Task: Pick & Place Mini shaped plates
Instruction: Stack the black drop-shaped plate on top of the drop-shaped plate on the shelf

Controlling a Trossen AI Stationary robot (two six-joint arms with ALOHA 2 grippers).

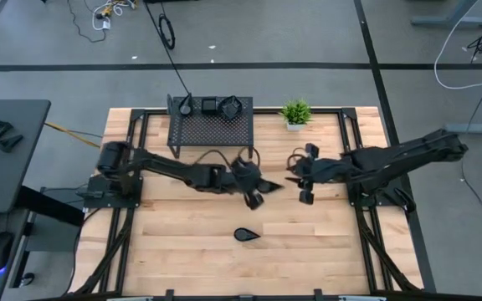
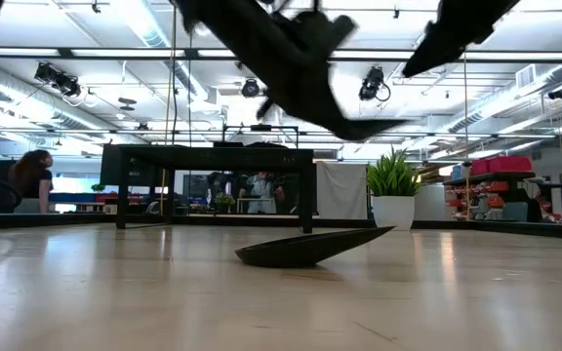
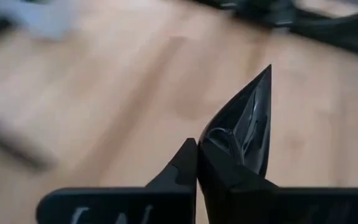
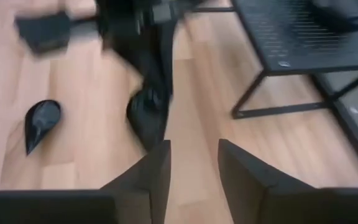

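My left gripper [image 3: 196,148] is over the middle of the table [image 1: 255,194], shut on a glossy black teardrop plate [image 3: 244,124] held high above the wood [image 2: 359,127]. A second teardrop plate [image 1: 245,235] lies nearer the table's near edge, resting tilted on its underside [image 2: 305,249]. My right gripper [image 4: 194,163] is open just right of the left one [image 1: 304,184] and holds nothing. Its wrist view shows the held plate [image 4: 146,118] and the lying plate [image 4: 39,124]. More black dishes [image 1: 209,105] sit on the rack. My left gripper pinches the teardrop plate by the rim of its rounded end [image 3: 213,146], between its two fingers. The plate is lifted clear of the table. Its pointed tip [image 3: 268,70] points away from the fingers.
A black mesh rack [image 1: 210,130] stands at the far edge [image 4: 303,37]. A small green potted plant [image 1: 295,113] is to its right. Bare wood [image 1: 182,226] lies around the near plate. People show in the room behind the table [image 2: 32,175].
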